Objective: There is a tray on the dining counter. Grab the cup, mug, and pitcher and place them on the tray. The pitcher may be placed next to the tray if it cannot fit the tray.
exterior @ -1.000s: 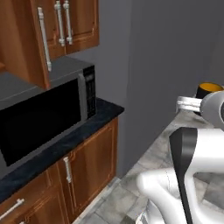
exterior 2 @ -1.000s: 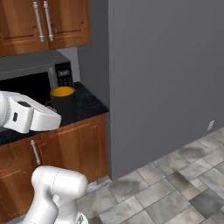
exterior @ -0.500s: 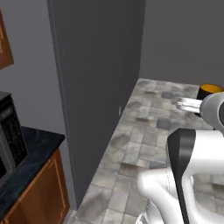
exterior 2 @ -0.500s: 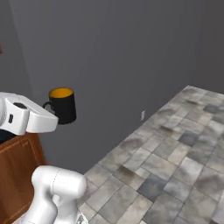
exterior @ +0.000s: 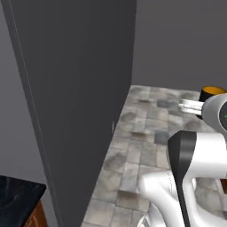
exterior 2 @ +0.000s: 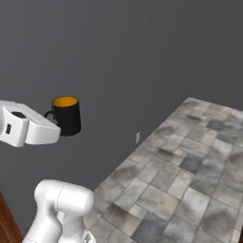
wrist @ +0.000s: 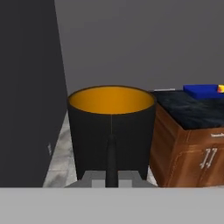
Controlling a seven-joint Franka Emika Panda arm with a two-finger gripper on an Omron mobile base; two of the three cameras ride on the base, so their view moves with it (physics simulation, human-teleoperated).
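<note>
The tool [wrist: 111, 175] is clamped on the handle of the black mug [exterior 2: 66, 115], holding it upright in the air above the tiled floor [exterior 2: 185, 185]. In the hand view, at two o'clock beyond the mug, the blue tray [wrist: 202, 91] sits on the dark tabletop [wrist: 186, 109].

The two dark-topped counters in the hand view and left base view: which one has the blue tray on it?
The dining counter in the hand view, right of the mug, carries the tray. The counter corner in the left base view is bare.
</note>
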